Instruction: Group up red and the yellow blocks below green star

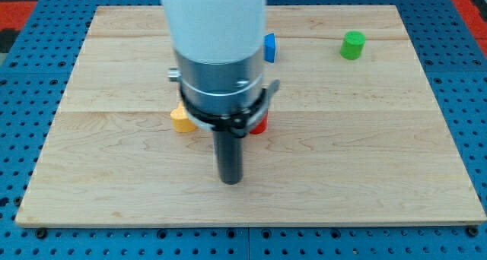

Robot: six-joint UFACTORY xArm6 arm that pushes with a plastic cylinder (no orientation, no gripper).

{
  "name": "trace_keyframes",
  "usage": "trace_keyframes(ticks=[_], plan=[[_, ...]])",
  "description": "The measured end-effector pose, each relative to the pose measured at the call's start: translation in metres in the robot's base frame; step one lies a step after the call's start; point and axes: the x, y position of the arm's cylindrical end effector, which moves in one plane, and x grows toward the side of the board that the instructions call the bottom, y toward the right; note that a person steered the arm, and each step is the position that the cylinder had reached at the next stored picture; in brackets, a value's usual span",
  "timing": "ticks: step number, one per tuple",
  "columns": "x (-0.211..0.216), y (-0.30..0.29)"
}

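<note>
My tip [230,181] rests on the board just below the middle, under the bulky arm body. A yellow block [181,118] lies up and to the left of the tip, partly hidden by the arm. A red block [259,125] peeks out at the arm's right side, up and right of the tip, mostly hidden. A green block [352,45], round-looking, sits at the upper right, far from the tip. No green star can be made out; the arm hides much of the upper middle.
A blue block [269,47] shows at the arm's right edge near the top, partly hidden. The wooden board [380,176] lies on a blue pegboard surface.
</note>
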Motion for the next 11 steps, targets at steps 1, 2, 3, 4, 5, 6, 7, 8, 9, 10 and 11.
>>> trace_keyframes(ticks=[1,2,3,4,5,6,7,8,9,10,11], plan=[[-0.006,0.063],[-0.039,0.066],[-0.065,0.005],[-0.079,0.022],[-0.102,0.020],[-0.098,0.046],[-0.106,0.051],[-0.128,0.080],[-0.152,0.107],[-0.159,0.075],[-0.137,0.041]])
